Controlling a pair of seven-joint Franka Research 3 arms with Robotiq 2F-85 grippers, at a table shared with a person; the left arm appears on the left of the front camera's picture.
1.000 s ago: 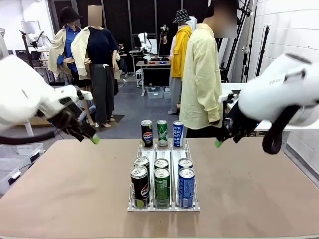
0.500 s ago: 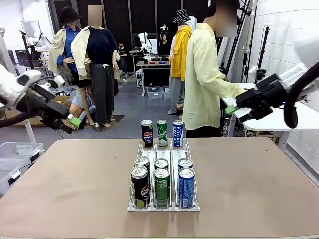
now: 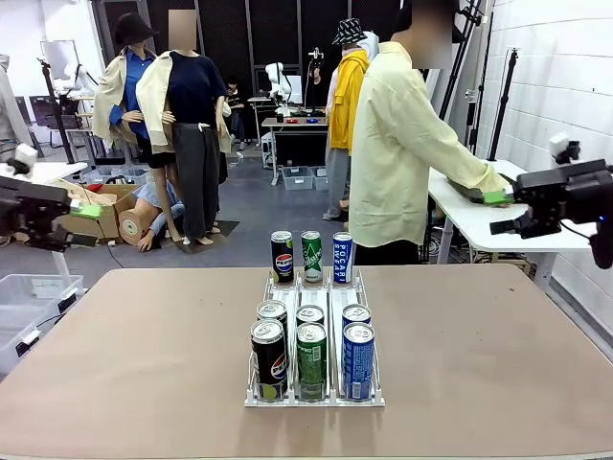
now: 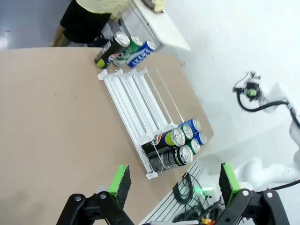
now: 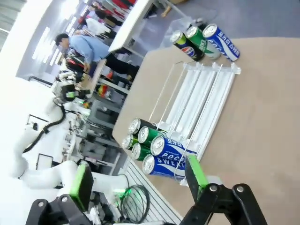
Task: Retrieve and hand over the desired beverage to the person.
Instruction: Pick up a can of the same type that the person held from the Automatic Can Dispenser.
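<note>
While front view catches person (image 3: 391,144), wrist views show left tool (image 4: 174,183), right tool (image 5: 139,179) spread apart, empty.

Cans (image 3: 311,356): metal, glossy printed sides, bare silvery tops that catch the light.
Rack (image 3: 329,289): white, smooth, slightly shiny; probably plastic, though the thin rails could be wire.
Table top (image 3: 134,364): tan, matt, smooth and even, like laminate board.
Person's shirt (image 3: 388,163): pale-yellow woven cloth, matt, soft loose folds.
Left gripper (image 4: 174,180): black matt plastic fingers; green pads (image 4: 120,180), dull and rubbery-looking.
Side table (image 3: 479,226), right of the frame: white, smooth, faint sheen.
</note>
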